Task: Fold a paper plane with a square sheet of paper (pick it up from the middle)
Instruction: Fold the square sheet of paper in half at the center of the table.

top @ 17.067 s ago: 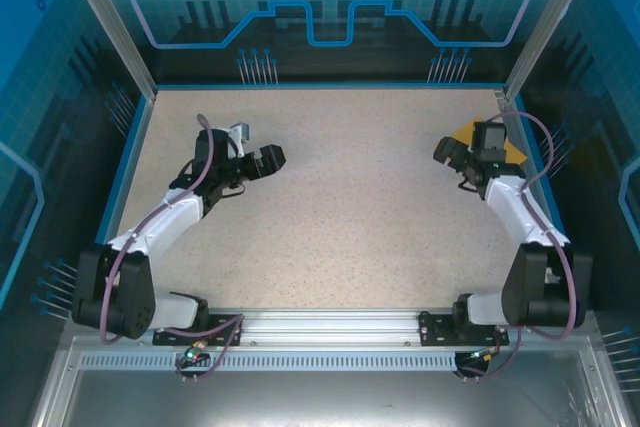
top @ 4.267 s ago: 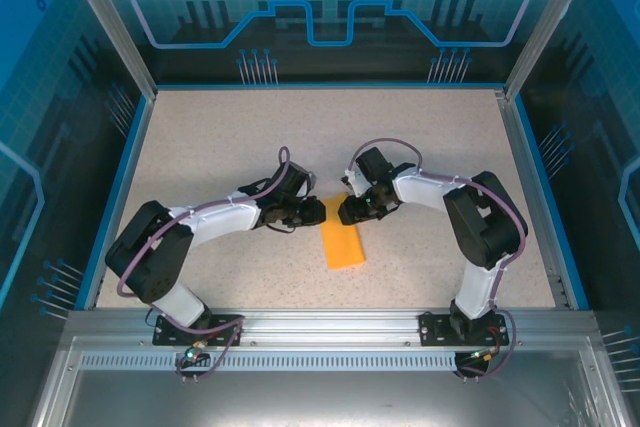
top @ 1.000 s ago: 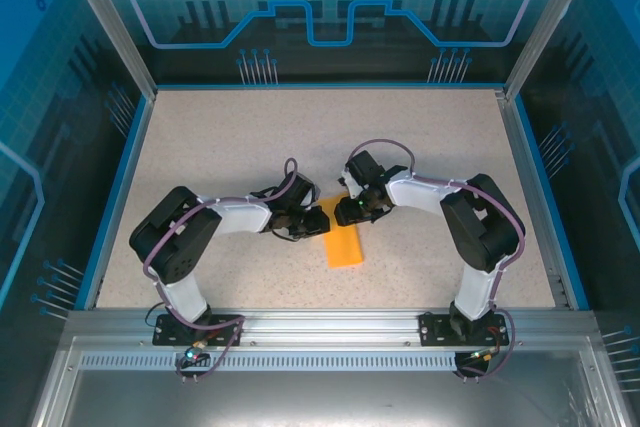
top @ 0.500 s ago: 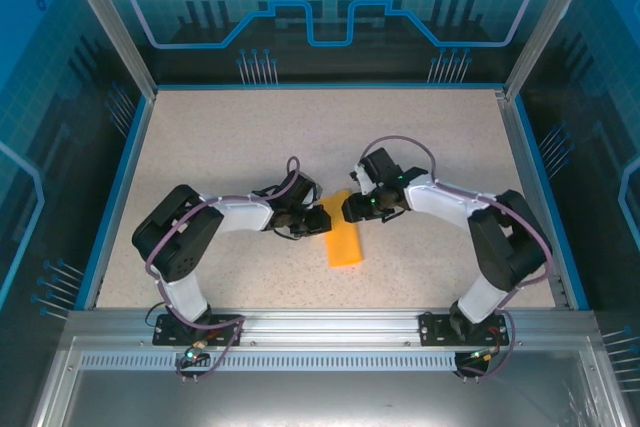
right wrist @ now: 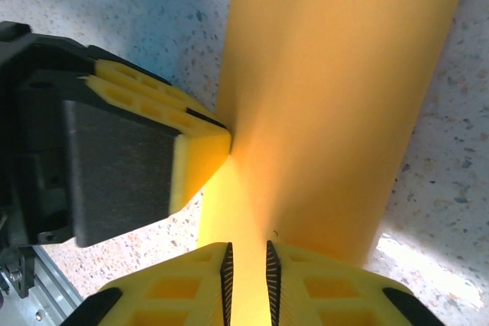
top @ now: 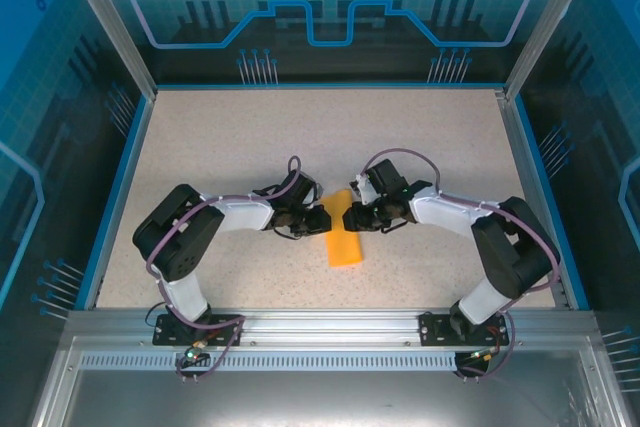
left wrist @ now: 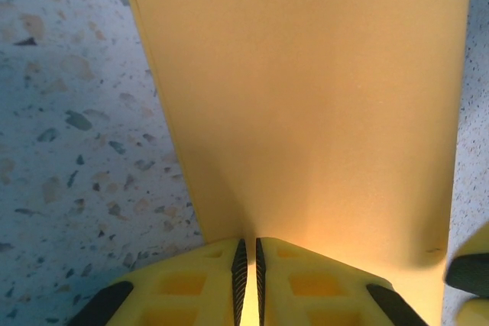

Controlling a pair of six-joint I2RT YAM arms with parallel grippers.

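The speckled beige tabletop (top: pixel 200 147) carries the white-and-black left arm (top: pixel 235 215) and right arm (top: pixel 450 212), which reach inward until their heads nearly meet at its middle. Between them lies the thin orange paper sheet (top: pixel 342 237), folded into a long narrow strip. The left gripper (left wrist: pixel 247 265) has its yellow fingers pressed together on the strip's left edge, near the far end. The right gripper (right wrist: pixel 247 269) is still closing at the opposite edge, its fingers a little apart and not yet pinching the paper.

Orange paper (left wrist: pixel 306 112): far end past the left wrist view's top, near edge hidden between fingers (left wrist: pixel 183 289).
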